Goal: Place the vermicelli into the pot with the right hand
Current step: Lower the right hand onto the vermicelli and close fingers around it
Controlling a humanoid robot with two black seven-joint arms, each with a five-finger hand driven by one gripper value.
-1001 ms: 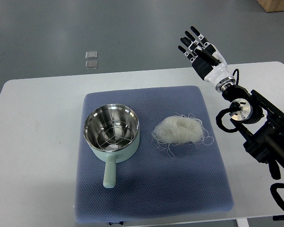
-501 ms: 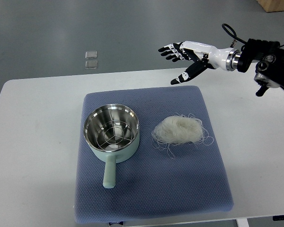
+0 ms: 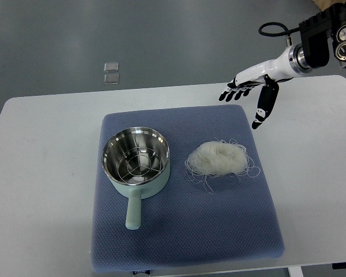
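Observation:
A loose nest of white vermicelli point(image 3: 218, 159) lies on the blue mat point(image 3: 184, 231), right of centre. To its left stands a mint-green pot point(image 3: 136, 163) with a steel inside, a wire rack at its bottom and its handle pointing toward the near edge. My right hand point(image 3: 247, 99) reaches in from the upper right and hovers above the mat's far right corner, beyond the vermicelli. Its fingers are spread and hold nothing, with the thumb hanging down. The left arm does not show.
The mat lies on a white table point(image 3: 40, 173). Two small clear squares point(image 3: 111, 73) lie on the grey floor beyond the table's far edge. A brown box corner point(image 3: 335, 3) shows at the top right.
My right hand has swung from raised and upright at the far right to level, then turned palm down and dropped closer to the mat's far right corner. Vermicelli and pot have not moved.

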